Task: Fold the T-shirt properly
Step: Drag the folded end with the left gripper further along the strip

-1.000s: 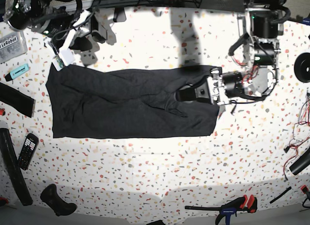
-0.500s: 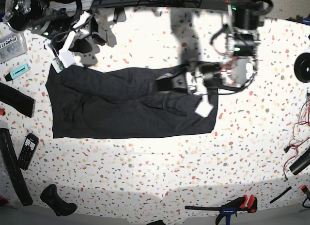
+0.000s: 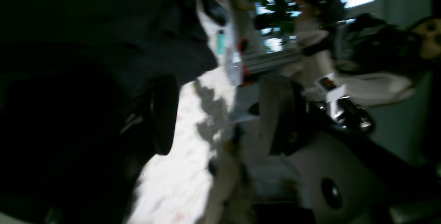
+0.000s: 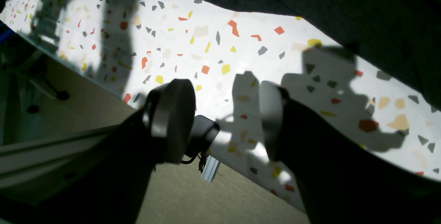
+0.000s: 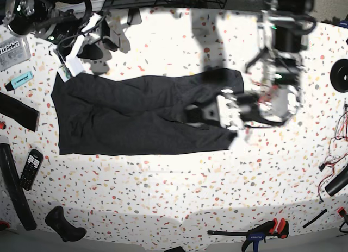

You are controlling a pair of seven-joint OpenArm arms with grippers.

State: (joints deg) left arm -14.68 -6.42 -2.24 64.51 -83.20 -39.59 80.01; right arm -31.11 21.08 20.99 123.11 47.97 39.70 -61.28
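The T-shirt (image 5: 136, 113) lies spread across the speckled table (image 5: 179, 181), a long dark slab running from 9 o'clock toward 3 o'clock through the middle of the base view, plain side up, with wrinkles gathered near its 3 o'clock end; the left gripper (image 5: 209, 115) sits over that end, blurred in the base view, so whether it touches the cloth I cannot tell; its own camera shows the 2 pads (image 3: 164, 113) standing well apart with bright table between them and nothing pinched, the dark shirt filling the view toward 9 o'clock; the right gripper (image 4: 225, 117) is parked up at 11 o'clock of the table, beyond the shirt's corner, and its wrist view shows the fingers (image 4: 172, 117) spread with only terrazzo and shadow in the gap, the shirt's hem crossing from 12 o'clock down to 3 o'clock, clear of the fingertips; around the edges lie a remote (image 5: 31, 168) at 8 o'clock, a teal marker (image 5: 20, 80) at 10 o'clock, and a clamp with red grips (image 5: 255, 231) at 5 o'clock, all apart from the shirt
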